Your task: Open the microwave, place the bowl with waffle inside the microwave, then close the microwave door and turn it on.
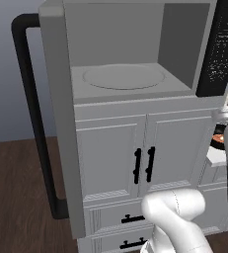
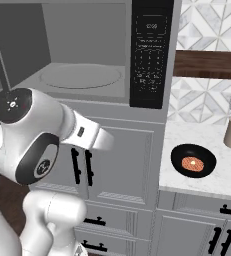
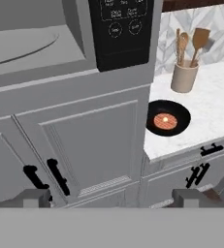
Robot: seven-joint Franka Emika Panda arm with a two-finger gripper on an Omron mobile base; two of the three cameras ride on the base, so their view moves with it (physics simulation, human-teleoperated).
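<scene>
- Large grey box-shaped microwave (image 2: 87, 60): wide grey-framed door (image 1: 46, 123) swung open.
- Small glossy black bowl (image 3: 168, 117) (orange-brown waffle (image 3: 165, 121) inside) on the counter right of it.
- Two-finger gripper (image 3: 111, 197): jaws spread, empty.

The white marble counter (image 3: 205, 92) carries the glossy black bowl (image 3: 168, 117), which sits near its front edge with the waffle (image 3: 165, 121) flat inside. At about one o'clock from the bowl, well apart, stands a beige utensil crock (image 3: 184, 76) holding wooden spoons and a spatula. The microwave (image 2: 87, 55) rests on the grey cabinet (image 2: 122, 160) beside the counter, its round glass turntable (image 2: 81, 76) lying bare on the cavity floor.
</scene>
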